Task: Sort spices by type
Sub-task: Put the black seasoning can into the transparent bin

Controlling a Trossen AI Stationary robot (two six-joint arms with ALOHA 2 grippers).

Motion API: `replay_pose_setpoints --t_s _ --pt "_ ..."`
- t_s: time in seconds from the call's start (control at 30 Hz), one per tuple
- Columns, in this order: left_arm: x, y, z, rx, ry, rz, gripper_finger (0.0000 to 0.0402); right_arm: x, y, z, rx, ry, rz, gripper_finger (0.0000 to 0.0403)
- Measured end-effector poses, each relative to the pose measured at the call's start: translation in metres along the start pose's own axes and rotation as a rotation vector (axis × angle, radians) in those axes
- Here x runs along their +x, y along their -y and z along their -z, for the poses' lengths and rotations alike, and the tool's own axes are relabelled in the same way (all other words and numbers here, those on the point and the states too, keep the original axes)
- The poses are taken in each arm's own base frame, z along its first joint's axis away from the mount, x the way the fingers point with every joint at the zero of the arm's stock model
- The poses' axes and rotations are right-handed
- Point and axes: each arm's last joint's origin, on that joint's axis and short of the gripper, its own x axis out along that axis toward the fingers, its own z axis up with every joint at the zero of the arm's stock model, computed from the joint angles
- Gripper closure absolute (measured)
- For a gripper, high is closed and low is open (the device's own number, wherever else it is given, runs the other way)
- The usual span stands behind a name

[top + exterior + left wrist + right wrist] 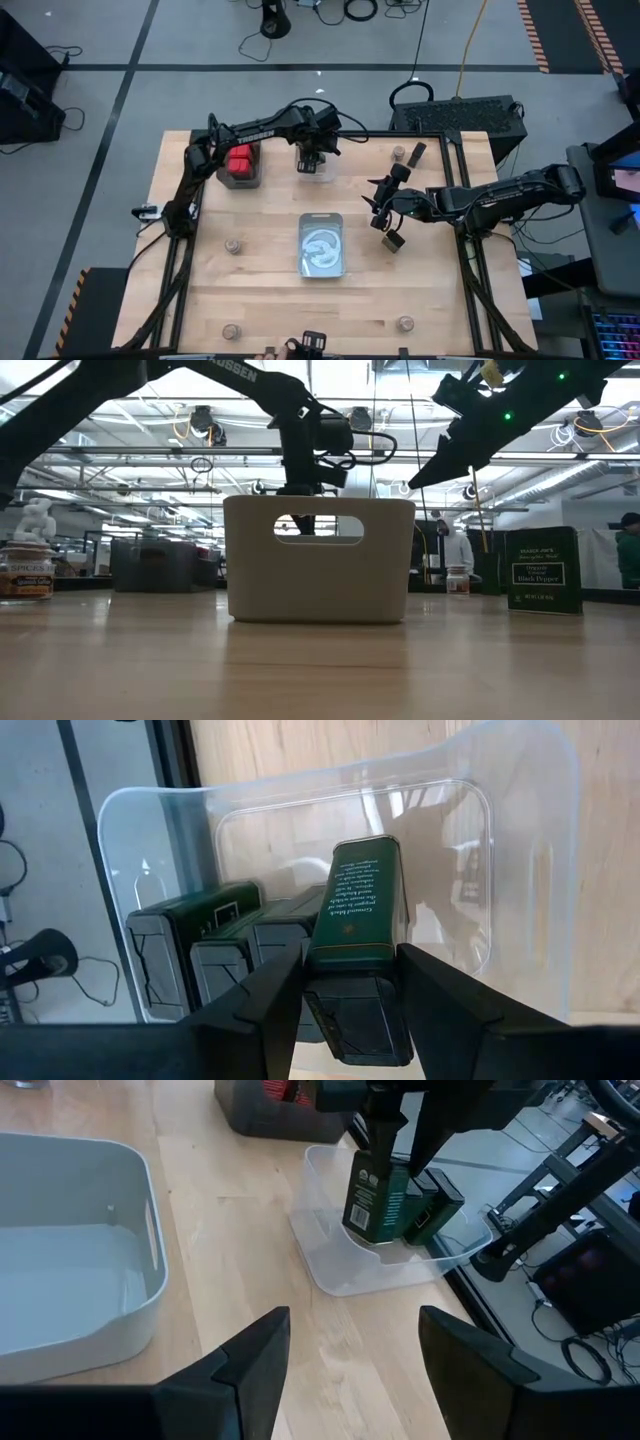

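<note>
A clear plastic bin (pixel 316 165) stands at the table's far side with dark green-black spice boxes (pixel 200 935) lying in it. My left gripper (pixel 352 1010) reaches down into the bin, shut on one more black spice box (pixel 375 1200). My right gripper (pixel 350 1370) hovers open above the table right of centre, with nothing between its fingers. Just on its near side another black box (pixel 395 241) stands on the table. Red boxes (pixel 240 160) sit in a dark bin left of the clear one. Small round jars (pixel 233 245) stand scattered on the table. My left gripper pinches the black box's two sides near its capped upper end (pixel 320 960) between its two fingers. The fingers come from above, pointing steeply down. The box stands nearly upright with its lower end (pixel 365 1230) inside the clear bin; whether it rests on the floor, I cannot tell.
A pale rectangular bin (pixel 322 245) stands at the table's centre, seen as a wall with a handle slot in the low view (pixel 318 560). A black box (pixel 418 152) and a jar (pixel 398 153) stand at the far right. More jars (pixel 405 323) stand near the front edge.
</note>
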Motion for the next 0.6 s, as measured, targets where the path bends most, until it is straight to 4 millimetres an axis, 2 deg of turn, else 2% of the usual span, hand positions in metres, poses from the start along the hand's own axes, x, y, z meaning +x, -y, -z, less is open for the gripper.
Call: replay_pose_setpoints --t_s 0.47,0.6 --pt "0.0002 -0.0019 -0.0001 0.006 0.009 -0.009 0.024 0.0 0.0 0.0 0.0 0.0 0.0 0.0197" --pt "0.0003 -0.0009 0.0023 0.097 -0.015 0.004 0.024 0.0 -0.0001 0.0 0.0 0.0 0.0 0.0197"
